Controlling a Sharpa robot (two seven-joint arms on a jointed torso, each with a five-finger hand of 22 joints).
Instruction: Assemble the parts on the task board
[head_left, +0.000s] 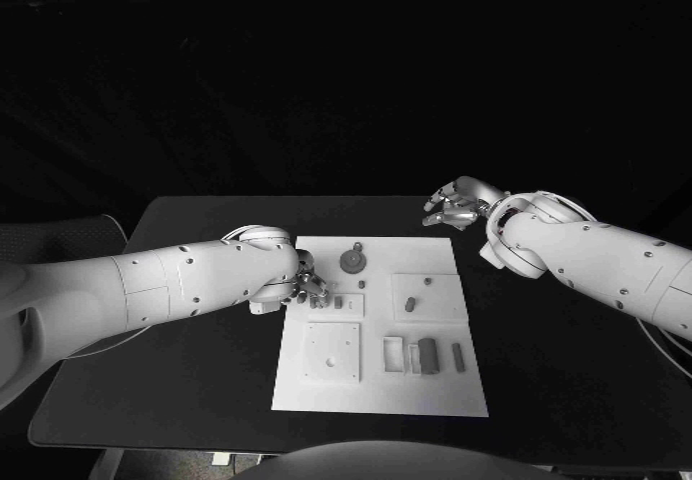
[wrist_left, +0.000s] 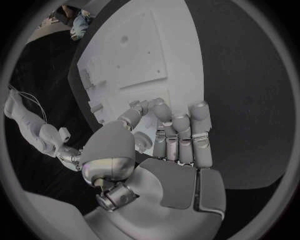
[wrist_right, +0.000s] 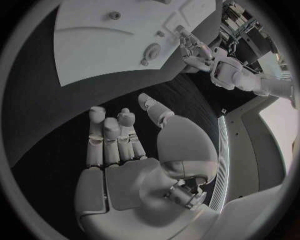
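The left hand (head_left: 293, 283) sits at the board's (head_left: 433, 395) left edge, fingers curled, their tips touching small parts (head_left: 336, 299) there; whether it grips one I cannot tell. The right hand (head_left: 462, 205) hangs over bare table beyond the board's far right corner, fingers loosely bent, holding nothing

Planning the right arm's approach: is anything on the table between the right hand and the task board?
Nothing visible: bare black table lies between the right hand, off the far right corner, and the task board.
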